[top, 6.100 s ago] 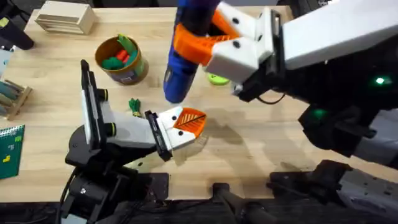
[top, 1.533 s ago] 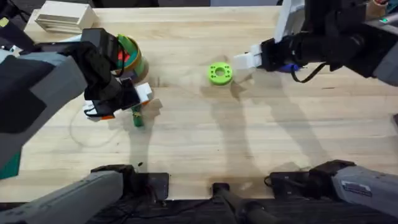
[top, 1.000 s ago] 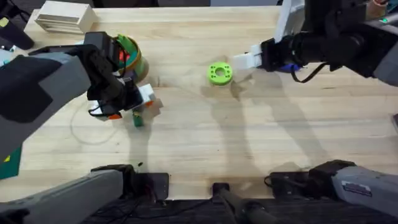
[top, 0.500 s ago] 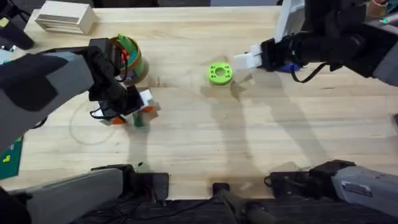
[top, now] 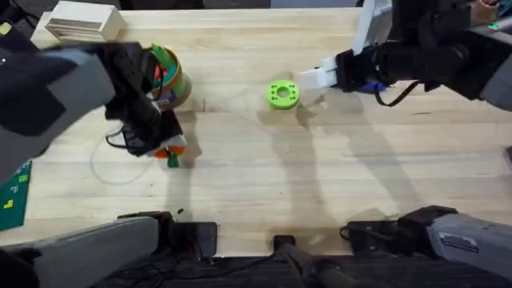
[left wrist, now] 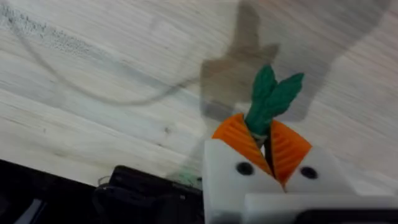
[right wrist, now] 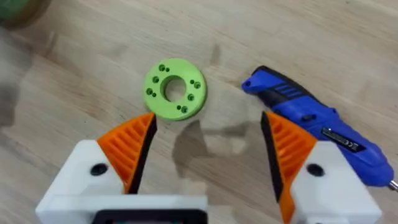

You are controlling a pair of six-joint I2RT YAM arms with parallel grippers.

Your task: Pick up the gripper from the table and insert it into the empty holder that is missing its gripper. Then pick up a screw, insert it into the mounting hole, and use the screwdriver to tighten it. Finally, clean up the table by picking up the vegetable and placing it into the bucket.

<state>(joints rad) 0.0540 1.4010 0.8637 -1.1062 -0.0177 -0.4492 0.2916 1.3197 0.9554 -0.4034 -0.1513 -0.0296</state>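
Observation:
My left gripper [left wrist: 268, 146] is shut on the vegetable [left wrist: 270, 93], a small dark green leafy toy held between the orange pads just over the wood. From overhead the vegetable [top: 172, 160] peeks out under the left gripper [top: 164, 148], in front of the tan-orange bucket [top: 166, 78], which holds several toys. My right gripper [right wrist: 208, 134] hangs open above the table, between the lime-green disc with the mounting hole [right wrist: 175, 88] and the blue screwdriver [right wrist: 311, 118]. Overhead, the disc [top: 282, 94] lies left of the right gripper [top: 318, 78]. The loose gripper, empty holder and screw are out of view.
A pale wooden box [top: 84, 22] stands at the back left. A green card [top: 12, 192] lies at the left edge. The shadow of a thin cable loop [top: 104, 172] lies on the table beside the left arm.
My left gripper has come down a little toward the front-left and closed on the vegetable. The right arm, disc and screwdriver have not moved.

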